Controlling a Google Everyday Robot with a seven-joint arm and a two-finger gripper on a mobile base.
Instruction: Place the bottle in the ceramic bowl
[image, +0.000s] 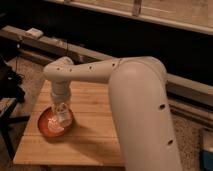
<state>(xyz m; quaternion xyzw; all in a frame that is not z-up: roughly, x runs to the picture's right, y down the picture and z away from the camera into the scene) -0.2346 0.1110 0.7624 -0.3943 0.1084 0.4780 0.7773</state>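
The red-orange ceramic bowl (51, 123) sits at the left of the wooden table (90, 142). My white arm reaches over from the right and points down at the bowl. My gripper (62, 114) hangs over the bowl's right half. The slim white bottle (63, 116) stands upright between the fingers, its lower end inside the bowl or just above its floor. I cannot make out whether it rests on the bowl.
A dark chair or stand (10, 95) is beside the table's left edge. A long grey ledge (60, 47) with a small white box (34, 33) runs behind the table. A dark wall lies beyond it.
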